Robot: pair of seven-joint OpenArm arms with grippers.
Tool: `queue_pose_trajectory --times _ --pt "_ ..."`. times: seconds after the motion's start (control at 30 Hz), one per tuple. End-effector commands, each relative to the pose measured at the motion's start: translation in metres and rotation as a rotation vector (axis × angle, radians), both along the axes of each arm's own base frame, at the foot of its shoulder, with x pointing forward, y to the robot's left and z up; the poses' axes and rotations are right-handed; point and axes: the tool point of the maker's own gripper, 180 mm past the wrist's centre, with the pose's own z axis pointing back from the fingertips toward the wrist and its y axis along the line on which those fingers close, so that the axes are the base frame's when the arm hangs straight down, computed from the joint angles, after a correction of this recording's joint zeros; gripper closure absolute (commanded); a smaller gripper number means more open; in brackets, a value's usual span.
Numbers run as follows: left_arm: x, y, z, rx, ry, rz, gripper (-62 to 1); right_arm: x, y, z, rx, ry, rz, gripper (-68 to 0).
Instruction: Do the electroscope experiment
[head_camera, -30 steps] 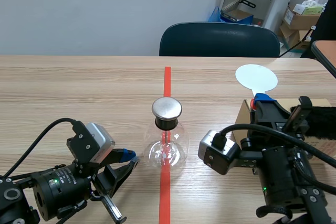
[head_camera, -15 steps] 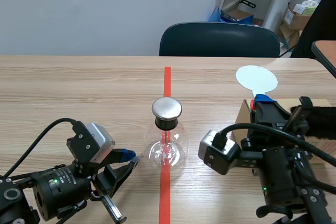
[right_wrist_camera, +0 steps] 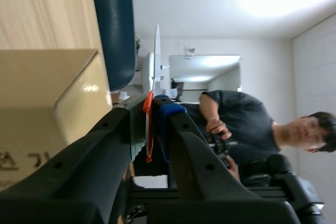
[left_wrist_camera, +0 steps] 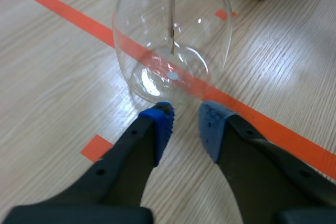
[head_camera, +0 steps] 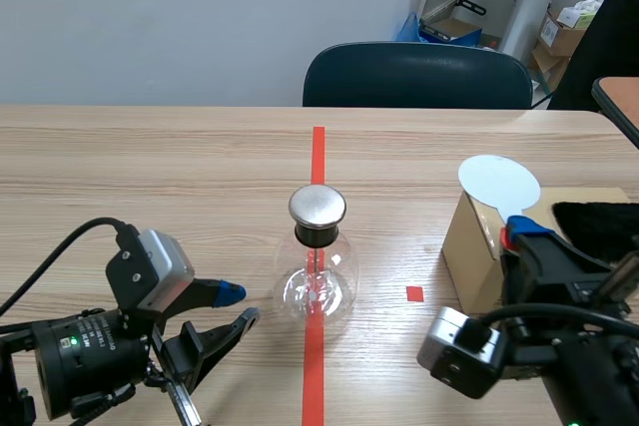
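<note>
Table point(head_camera: 150, 167) centre: electroscope flask point(head_camera: 318, 281), clear glass with metal cap point(head_camera: 318, 206), upright on the red tape line. Left gripper point(left_wrist_camera: 184, 121): jaws narrowly apart, holding nothing, blue pads point(left_wrist_camera: 160, 121) just short of the flask's base. Right gripper point(right_wrist_camera: 156, 106): jaws clamped on the red handle of white disc paddle point(head_camera: 499, 183), disc raised by cardboard box point(head_camera: 471, 261)

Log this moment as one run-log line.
left pincer: open, facing base of clear round glass flask with silver metal cap | right pincer: shut on red handle of white round disc, by brown cardboard box
</note>
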Motion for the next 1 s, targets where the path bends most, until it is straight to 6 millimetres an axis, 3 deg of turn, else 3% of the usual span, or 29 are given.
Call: queue_pose_trajectory --times 0.0,0.2,0.4,0.53,0.67,0.97 --pt "-0.001 -0.007 0.017 -0.037 -0.026 -0.028 -24.8 0.004 -0.007 0.021 0.013 -0.086 0.005 -1.1" --pt "-0.015 -0.008 0.042 -0.062 -0.033 -0.100 -32.1 0.006 -0.022 0.024 0.029 -0.095 0.013 -1.1" --pt "-0.032 -0.009 0.064 -0.079 -0.039 -0.148 -38.0 0.004 -0.028 0.003 0.020 -0.051 0.021 -1.1" --pt "-0.043 -0.009 0.078 -0.085 -0.040 -0.180 -38.0 0.005 -0.032 -0.009 0.003 -0.026 0.017 -1.1" --pt "-0.048 -0.005 0.090 -0.077 -0.046 -0.200 -42.3 0.006 -0.034 -0.019 -0.019 -0.004 0.014 -1.1" --pt "-0.059 0.007 0.112 -0.041 -0.049 -0.239 -42.5 0.010 -0.040 -0.034 -0.053 0.024 -0.002 -1.0"
